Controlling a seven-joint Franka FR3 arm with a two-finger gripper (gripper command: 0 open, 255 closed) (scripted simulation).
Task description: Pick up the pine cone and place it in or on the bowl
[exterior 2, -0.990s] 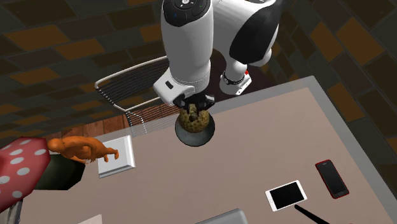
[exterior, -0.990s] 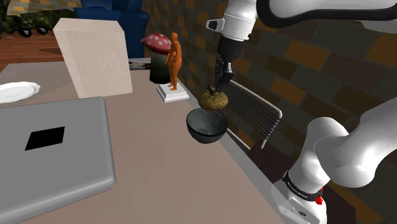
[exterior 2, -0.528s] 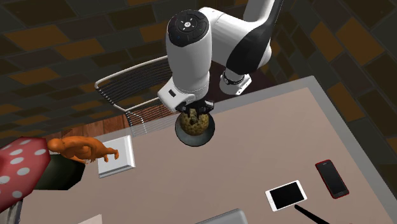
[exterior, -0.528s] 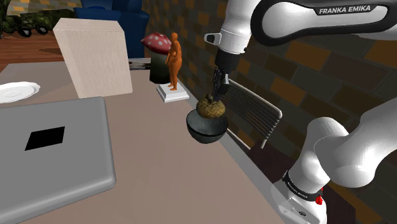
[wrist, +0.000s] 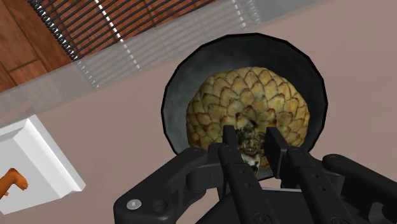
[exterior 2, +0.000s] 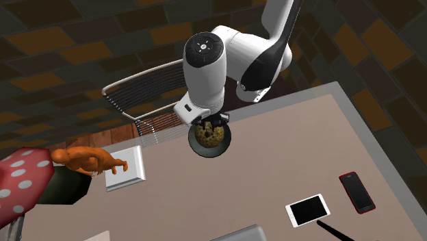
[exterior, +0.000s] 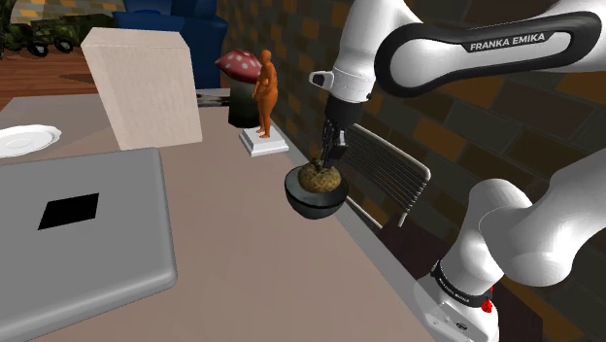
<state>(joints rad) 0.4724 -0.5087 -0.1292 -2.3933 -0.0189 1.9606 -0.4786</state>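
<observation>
Gripper (wrist: 249,137) pinched tight on the top of the brown pine cone (wrist: 254,95), straight above it. Pine cone down inside the dark bowl (wrist: 173,102), near the counter (wrist: 127,146) edge.

I see soft, even light across the tabletop (exterior: 243,253), flat in every view. The brick wall (exterior: 456,107) looks dim, and the bowl (wrist: 181,95) shows a faint pale sheen inside its wall.

The beige table (exterior: 233,257) bears a dark bowl (exterior: 313,201), figurine (exterior: 265,92), box (exterior: 146,87), plate (exterior: 24,140), phones (exterior 2: 308,209).
</observation>
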